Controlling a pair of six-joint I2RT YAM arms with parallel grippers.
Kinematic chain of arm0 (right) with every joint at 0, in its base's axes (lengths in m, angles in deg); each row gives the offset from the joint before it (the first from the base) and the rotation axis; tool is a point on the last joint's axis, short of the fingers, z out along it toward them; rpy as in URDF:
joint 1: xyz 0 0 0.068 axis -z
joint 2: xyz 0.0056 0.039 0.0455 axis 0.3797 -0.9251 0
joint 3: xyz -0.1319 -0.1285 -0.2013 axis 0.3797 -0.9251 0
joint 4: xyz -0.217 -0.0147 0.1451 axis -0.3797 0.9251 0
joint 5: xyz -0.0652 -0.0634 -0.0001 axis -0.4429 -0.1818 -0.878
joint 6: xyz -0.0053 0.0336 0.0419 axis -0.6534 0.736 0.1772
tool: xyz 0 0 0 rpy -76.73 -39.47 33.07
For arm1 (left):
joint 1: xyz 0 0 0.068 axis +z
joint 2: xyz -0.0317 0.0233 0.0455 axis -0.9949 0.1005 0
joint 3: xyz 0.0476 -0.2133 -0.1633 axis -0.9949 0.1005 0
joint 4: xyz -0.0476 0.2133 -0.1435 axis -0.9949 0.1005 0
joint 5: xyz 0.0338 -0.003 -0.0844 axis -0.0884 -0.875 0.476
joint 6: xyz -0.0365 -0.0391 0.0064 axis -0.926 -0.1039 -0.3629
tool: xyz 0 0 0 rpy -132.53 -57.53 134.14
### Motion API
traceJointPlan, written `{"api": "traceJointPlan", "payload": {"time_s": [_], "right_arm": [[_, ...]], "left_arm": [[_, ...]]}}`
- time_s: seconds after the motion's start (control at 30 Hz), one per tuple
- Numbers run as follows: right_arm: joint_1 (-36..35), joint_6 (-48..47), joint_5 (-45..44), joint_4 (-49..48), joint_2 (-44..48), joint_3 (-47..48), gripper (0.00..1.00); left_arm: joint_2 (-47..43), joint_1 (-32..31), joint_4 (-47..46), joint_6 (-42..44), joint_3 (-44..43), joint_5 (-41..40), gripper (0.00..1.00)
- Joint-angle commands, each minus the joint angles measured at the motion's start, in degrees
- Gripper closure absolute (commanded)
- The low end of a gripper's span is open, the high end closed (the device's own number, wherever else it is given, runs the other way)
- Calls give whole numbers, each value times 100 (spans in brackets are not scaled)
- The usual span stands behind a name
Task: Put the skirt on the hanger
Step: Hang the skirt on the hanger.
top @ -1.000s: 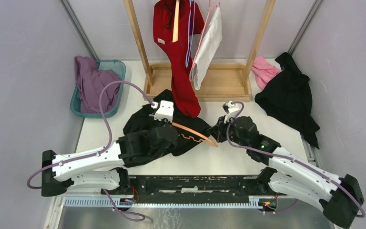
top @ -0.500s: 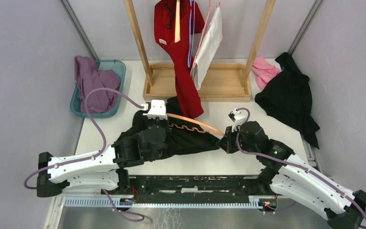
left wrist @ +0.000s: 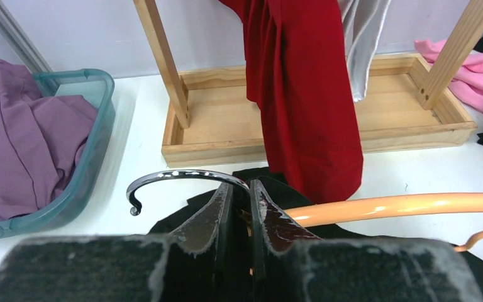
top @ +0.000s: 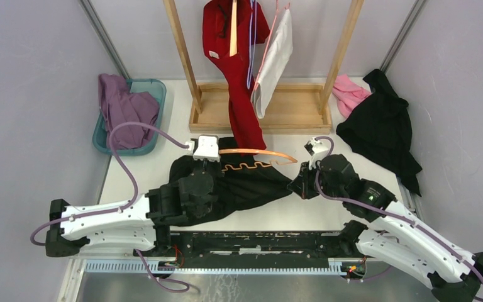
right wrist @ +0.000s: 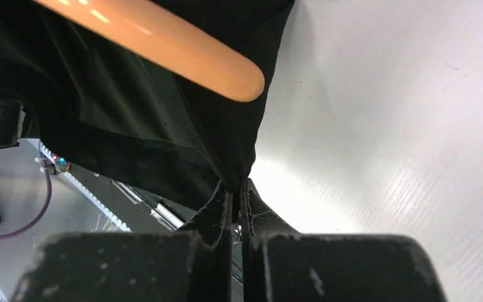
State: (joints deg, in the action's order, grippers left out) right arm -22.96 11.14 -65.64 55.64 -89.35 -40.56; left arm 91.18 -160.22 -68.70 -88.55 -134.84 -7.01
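Hanger [top: 258,153] swung level since earlier, neck pinched by left claw [left wrist: 250,192]. Skirt [top: 251,185], slung beneath it over tabletop [top: 277,214], pinched by right claw [right wrist: 238,187]; edge, apparently unthreaded, should be drawn over hanger tip.

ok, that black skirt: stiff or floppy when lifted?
Likely floppy: the black skirt drapes in folds between hanger and right gripper. Probably light: one pinched corner pulls it taut. May slide along the smooth hanger.
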Motion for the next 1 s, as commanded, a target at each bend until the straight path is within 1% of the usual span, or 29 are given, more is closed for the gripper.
{"api": "traceJointPlan", "payload": {"time_s": [0.0, 0.23, 0.3, 0.6, 0.73, 0.97], "right_arm": [[-16, -59, -282, -44, -297, 314, 98], [1, -111, -365, -270, -681, 310, 99], [38, -108, -377, -322, -728, 304, 99], [324, -310, -413, -142, -924, 645, 99], [467, -433, -398, 0, -1002, 891, 99], [659, -535, -326, 66, -1072, 1031, 99]], "left_arm": [[-271, -196, -161, 342, 24, -479, 97], [-641, -277, 300, 120, -28, -472, 97], [-659, -279, 554, 16, -144, -458, 97], [-131, -284, 2070, -677, -923, -169, 97], [-95, -287, 2273, -784, -1051, -49, 97], [21, -285, 2711, -957, -1178, -6, 97]]}}
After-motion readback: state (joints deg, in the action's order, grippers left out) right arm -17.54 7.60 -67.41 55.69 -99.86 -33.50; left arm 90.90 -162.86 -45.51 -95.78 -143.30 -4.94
